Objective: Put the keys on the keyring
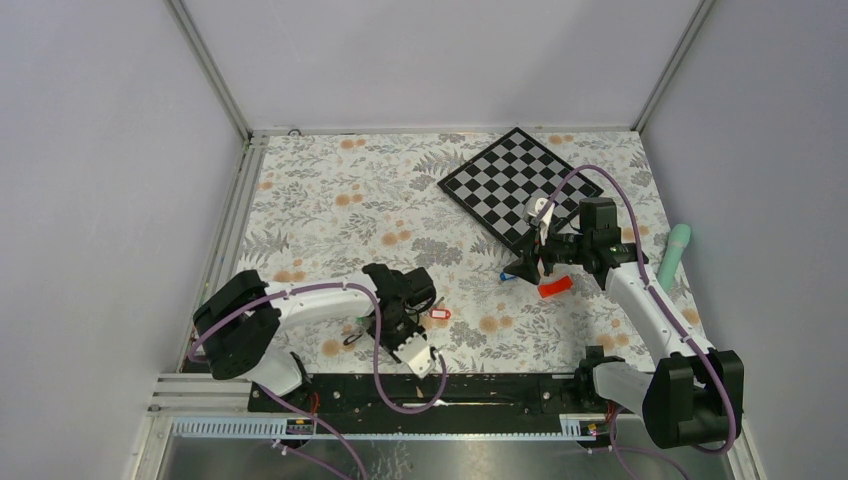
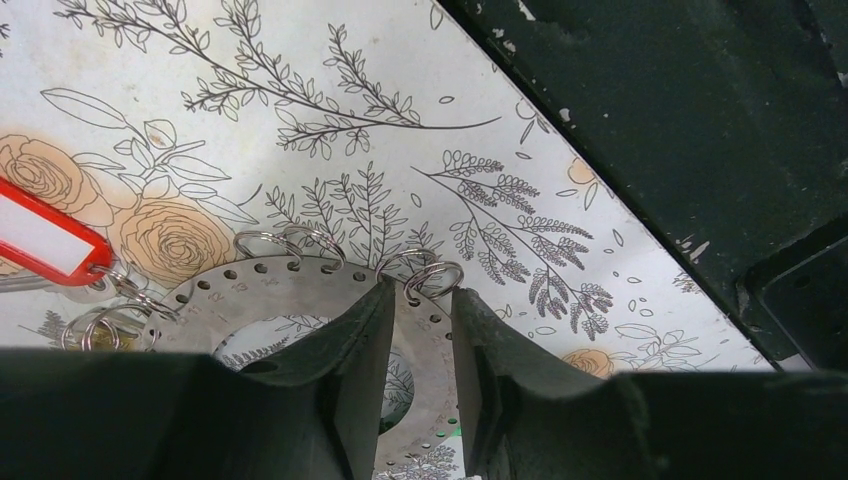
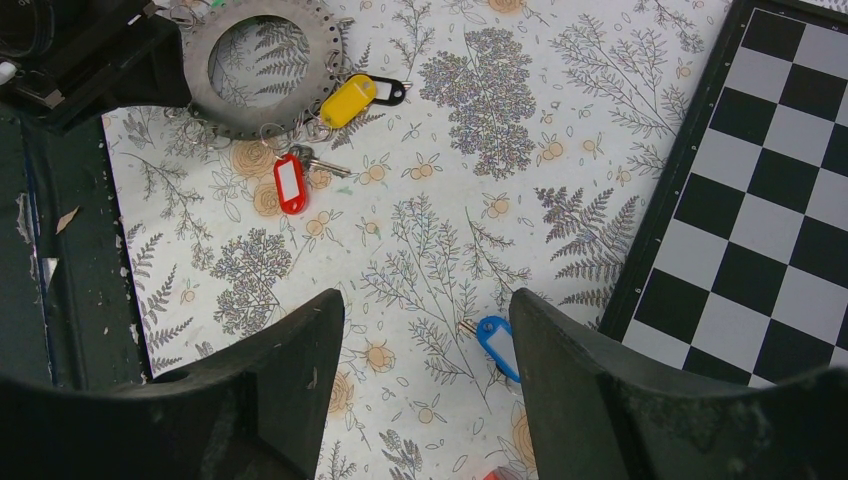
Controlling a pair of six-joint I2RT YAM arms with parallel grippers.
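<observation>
No container is in view; the thing that holds others is the keyring [image 2: 262, 282], a flat grey ring with small holes and wire loops along its rim. The left gripper [image 2: 422, 300] is closing on the ring's band, one finger over the central hole and the other outside the rim. A red-tagged key [image 2: 48, 235] lies at the rim, off to one side of those jaws.

The right wrist view shows a yellow tag [image 3: 347, 100] and a black tag [image 3: 390, 92] against the same rim, well ahead of the right gripper [image 3: 425, 320]. Its jaws stand wide apart and hold nothing. A blue-tagged key [image 3: 497, 345] lies on the flowered table [image 3: 480, 120] between them, close to the finger nearer the chequered board [image 3: 760, 200].

The blue key's metal blade is mostly hidden. From above, the left arm covers the keyring. Whether the yellow and black tags are threaded on the loops cannot be told.
</observation>
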